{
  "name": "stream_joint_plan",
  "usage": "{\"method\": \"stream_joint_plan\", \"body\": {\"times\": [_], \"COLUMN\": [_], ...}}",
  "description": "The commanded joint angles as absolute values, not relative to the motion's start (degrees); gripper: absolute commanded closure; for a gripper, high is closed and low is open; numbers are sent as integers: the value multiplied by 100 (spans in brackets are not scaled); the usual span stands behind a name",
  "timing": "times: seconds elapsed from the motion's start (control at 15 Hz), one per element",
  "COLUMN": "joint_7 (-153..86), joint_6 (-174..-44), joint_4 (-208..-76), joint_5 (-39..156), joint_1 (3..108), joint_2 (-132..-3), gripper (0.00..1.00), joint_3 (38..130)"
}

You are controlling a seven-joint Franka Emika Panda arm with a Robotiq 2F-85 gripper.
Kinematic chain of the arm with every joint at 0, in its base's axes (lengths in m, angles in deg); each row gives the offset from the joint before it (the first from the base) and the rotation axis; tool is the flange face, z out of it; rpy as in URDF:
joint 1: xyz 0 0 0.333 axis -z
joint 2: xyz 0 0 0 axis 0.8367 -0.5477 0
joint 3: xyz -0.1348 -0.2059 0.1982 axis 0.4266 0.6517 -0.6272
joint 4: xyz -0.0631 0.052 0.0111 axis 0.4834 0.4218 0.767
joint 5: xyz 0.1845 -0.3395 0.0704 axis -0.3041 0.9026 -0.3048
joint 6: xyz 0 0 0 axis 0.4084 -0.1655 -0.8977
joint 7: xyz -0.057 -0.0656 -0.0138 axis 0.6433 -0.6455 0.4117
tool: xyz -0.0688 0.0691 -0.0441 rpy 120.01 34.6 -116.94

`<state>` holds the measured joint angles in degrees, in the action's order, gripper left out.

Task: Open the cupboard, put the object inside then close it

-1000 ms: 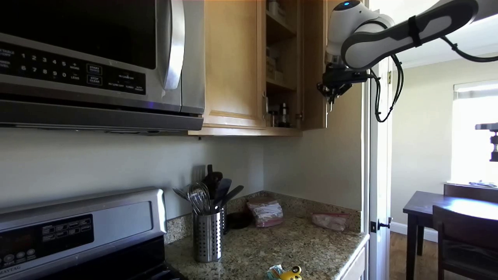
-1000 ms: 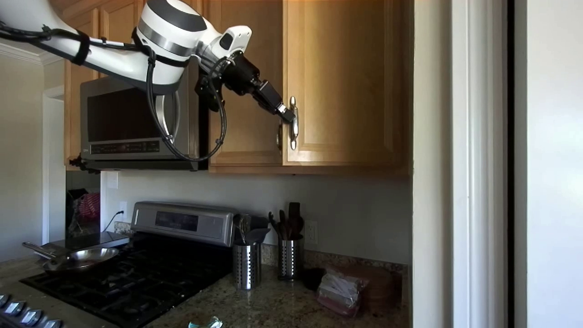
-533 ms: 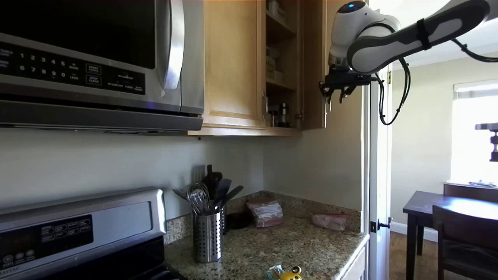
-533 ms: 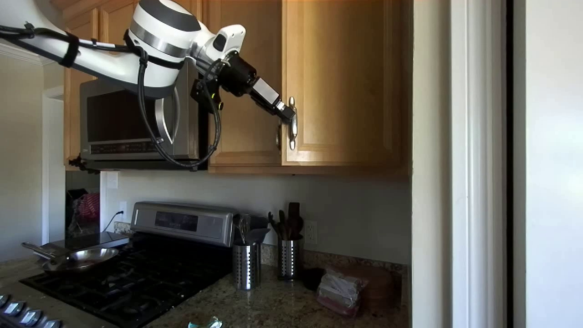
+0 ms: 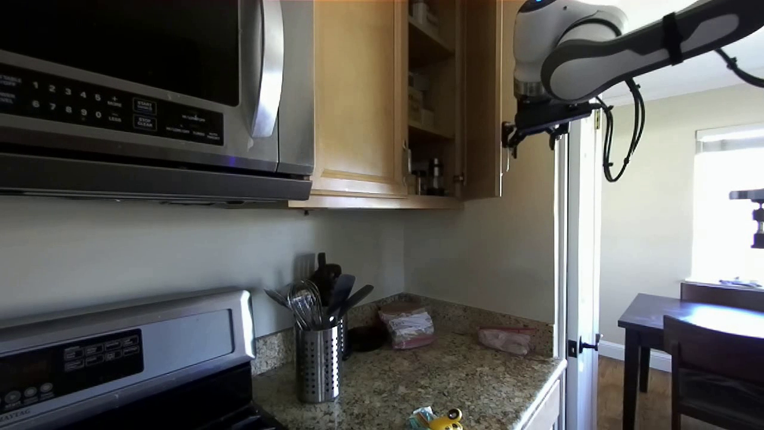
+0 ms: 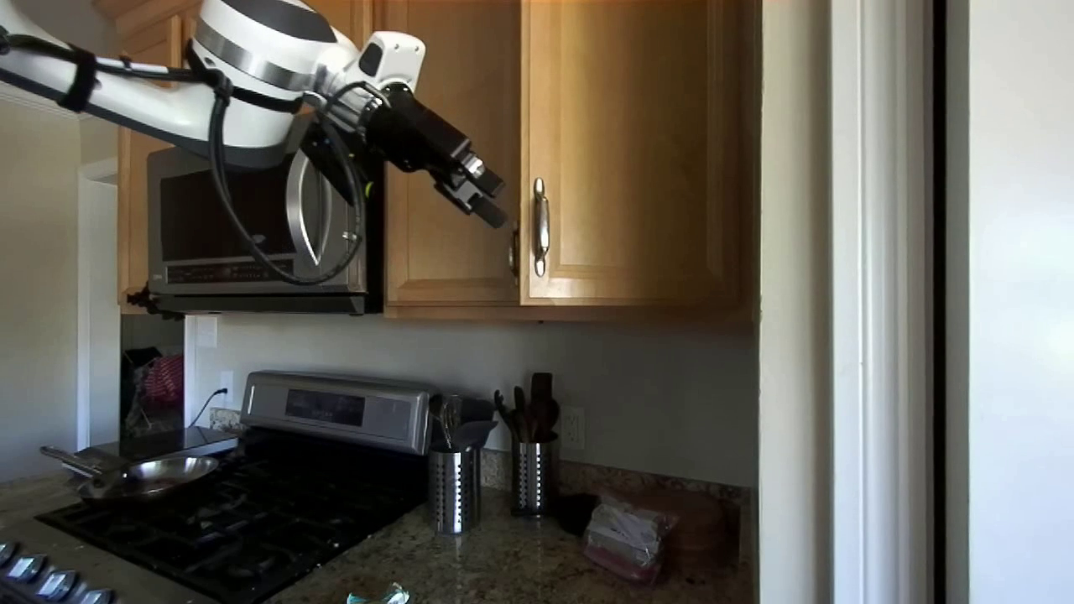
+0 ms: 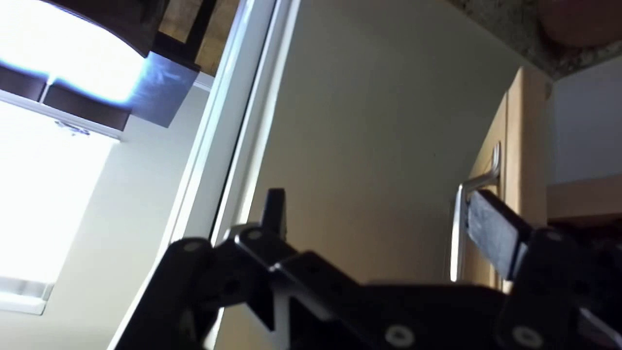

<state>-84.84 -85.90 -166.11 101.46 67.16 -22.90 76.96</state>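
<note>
Exterior view, upper middle of the frame: cupboard (image 5: 382, 203) of light wood, left-hand door (image 5: 358, 89) closed, right-hand door (image 5: 484, 101) swung outward. Inside, low down, small dark bottles (image 5: 436, 177) or jars, too dim to be sure which; on a shelf (image 5: 439, 132) above, pale boxes (image 5: 415, 98). In both exterior views, below the cupboard, perforated metal canister (image 5: 318, 364) upright on the granite counter (image 5: 465, 382), filled with a whisk (image 5: 306, 304) and dark utensils (image 5: 341, 292). Near it, second canister (image 6: 535, 478), likewise packed with dark utensils. To the right in the frame, plastic bag (image 5: 410, 327) with pale and reddish contents; farther right, another bag (image 5: 506, 339). At the bottom edge, yellow item (image 5: 444, 421), partly cut off. At lower left in an exterior view, steel pan (image 6: 164, 476) over the left side of the cooktop (image 6: 243, 520).

Wrist view: gripper (image 7: 379, 194) in from the bottom of the frame, jaws spread wide, holding nothing. At right, finger pad (image 7: 492, 236) near the silver handle (image 7: 457, 228) of the right-hand door, overlapping part of it in the picture. In an exterior view, upper middle, both fingertips (image 6: 490, 212) left of that handle, with a gap between.
</note>
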Motion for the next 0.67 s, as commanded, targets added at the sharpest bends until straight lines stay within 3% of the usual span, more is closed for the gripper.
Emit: {"method": "stream_joint_plan", "body": {"times": [0.0,0.4,0.53,0.6], "joint_7": [-7438,-6558,-6518,-6542], "joint_6": [-7719,-7132,-7184,-7213], "joint_4": [-16948,-16499,-16369,-16341], "joint_5": [9430,8532,8367,8356], "joint_1": [6159,5880,5958,6002], "joint_2": [-1243,-641,-749,-790], "gripper": [0,0,26,33], "joint_3": [7595,6874,6732,6666]}}
